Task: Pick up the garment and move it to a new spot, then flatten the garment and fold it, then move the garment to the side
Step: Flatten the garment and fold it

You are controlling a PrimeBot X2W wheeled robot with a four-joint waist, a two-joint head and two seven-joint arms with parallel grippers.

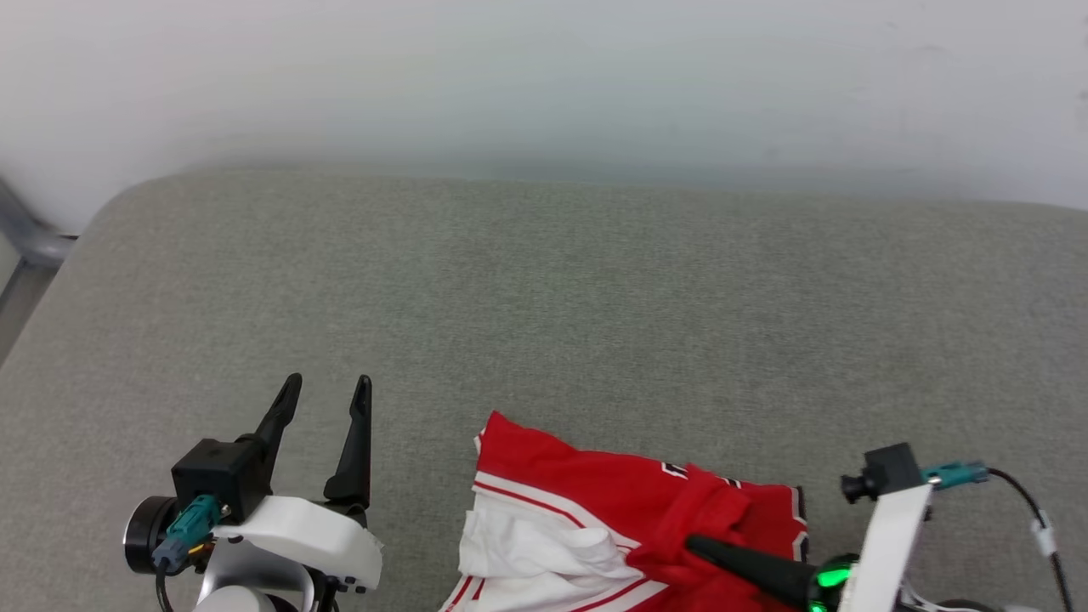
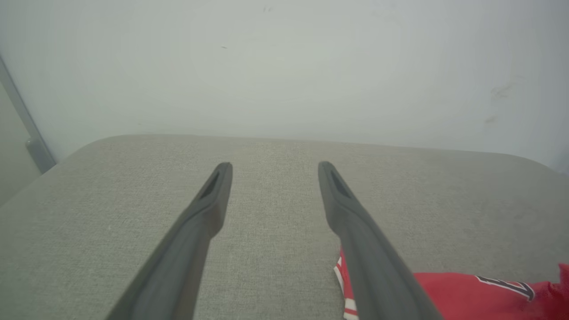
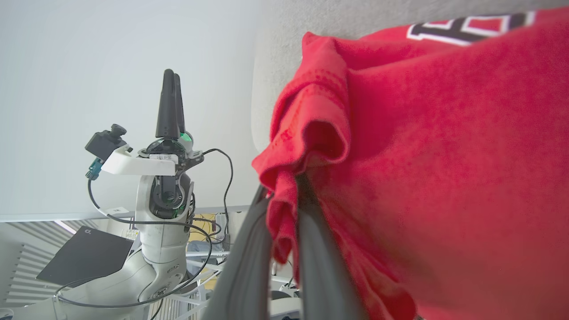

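Your right gripper [image 1: 690, 542] pinches the red-and-white jersey shirt [image 1: 595, 493], stretched left-to-right along the near edge of the grey fabric bench [image 1: 544, 297]. Your left gripper [image 1: 329, 381] stands wide, empty.

Garment [image 1: 595, 501]: quantity 1. Hands: quantity 2, comprising the left hand [image 1: 328, 380] and the right hand [image 1: 697, 546]. Fingers [image 2: 204, 222]: 2 per hand, 4 in total. Wrist cameras [image 1: 884, 472]: quantity 2. Grey fabric surface [image 1: 544, 297] carrying the garment: quantity 1.

The grey fabric surface lies free beyond the garment [image 1: 586, 493], wall [image 1: 544, 76] behind.
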